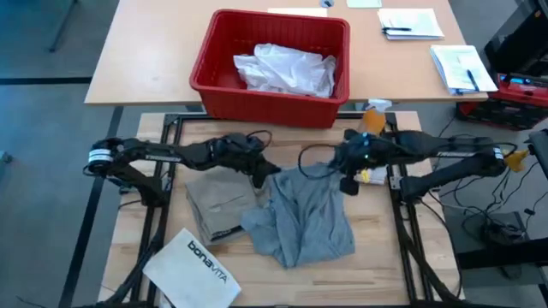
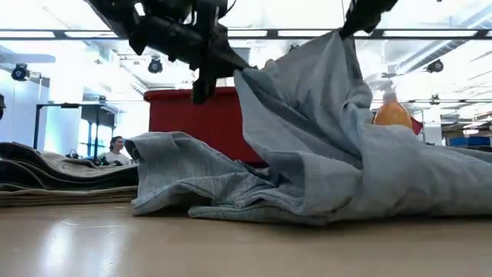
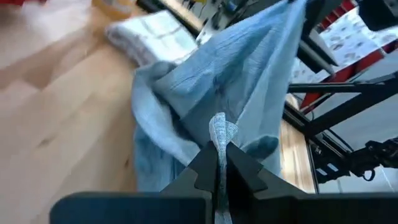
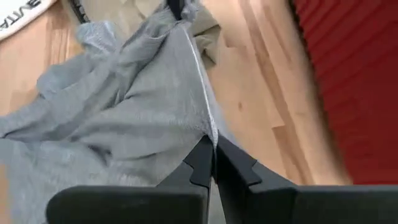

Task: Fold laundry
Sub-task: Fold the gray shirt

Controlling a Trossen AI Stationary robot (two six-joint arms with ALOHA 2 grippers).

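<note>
We note the table (image 1: 377, 257) with the grey T-shirt (image 1: 304, 214) at its middle, most of it heaped on the wood and its far edge lifted off it. To its left lies the khaki piece (image 1: 218, 201), flat, its near edge touching the shirt. The crumpled white plastic (image 1: 287, 68) sits apart in the red bin (image 1: 214, 73) beyond the table; a white bag (image 1: 197, 267) lies at the near left.

The lifted edge runs left to right between the two arms, roughly level, and the body of the T-shirt hangs and trails from it toward the near side. Each arm holds its own end, so neither is nearer.

The left gripper (image 1: 261, 175) is clamped on the left end of that edge; its wrist view shows a pinch of fabric standing between closed fingers. The right gripper (image 1: 347, 167) is clamped on the right end likewise. Both arms reach inward from the table's sides, wrists raised above the wood.

We judge the next move turns on drawing this edge taut.
</note>
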